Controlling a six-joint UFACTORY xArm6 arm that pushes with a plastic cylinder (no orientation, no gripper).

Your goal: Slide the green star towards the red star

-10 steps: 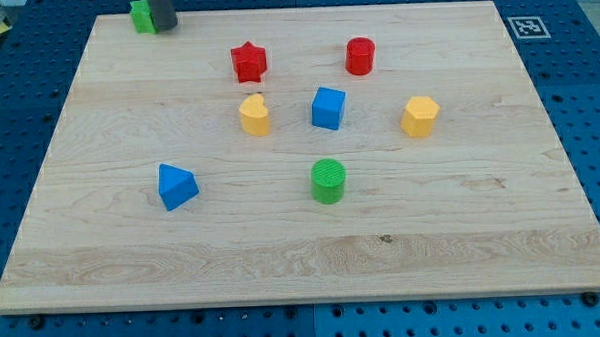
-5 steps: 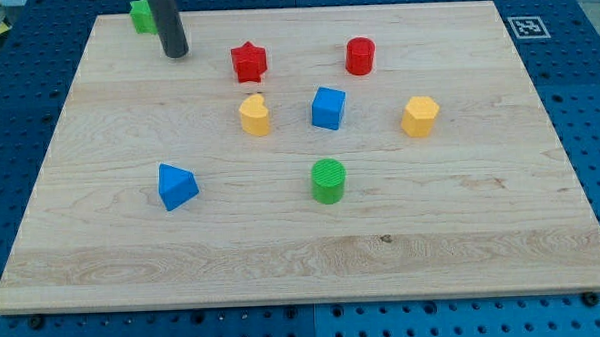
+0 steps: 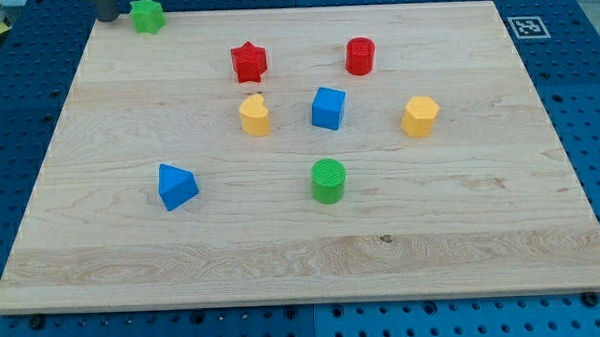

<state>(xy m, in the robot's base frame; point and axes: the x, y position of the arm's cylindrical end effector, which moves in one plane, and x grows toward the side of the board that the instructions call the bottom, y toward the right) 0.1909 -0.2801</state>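
The green star [image 3: 147,15] sits at the board's top left corner, near the view's top edge. The red star [image 3: 247,62] lies to its lower right, well apart from it. My tip [image 3: 107,18] is just left of the green star, at the board's top left corner, with a small gap between them. Only the rod's lower end shows at the view's top edge.
A red cylinder [image 3: 360,56], a blue cube [image 3: 328,108], a yellow heart-like block [image 3: 254,116], a yellow hexagonal block [image 3: 419,116], a green cylinder [image 3: 328,180] and a blue triangular block [image 3: 176,186] stand on the wooden board [image 3: 462,233].
My tip moved from the green star's right, down and right toward the red star, then back up to the star's left side. The blocks have not moved.
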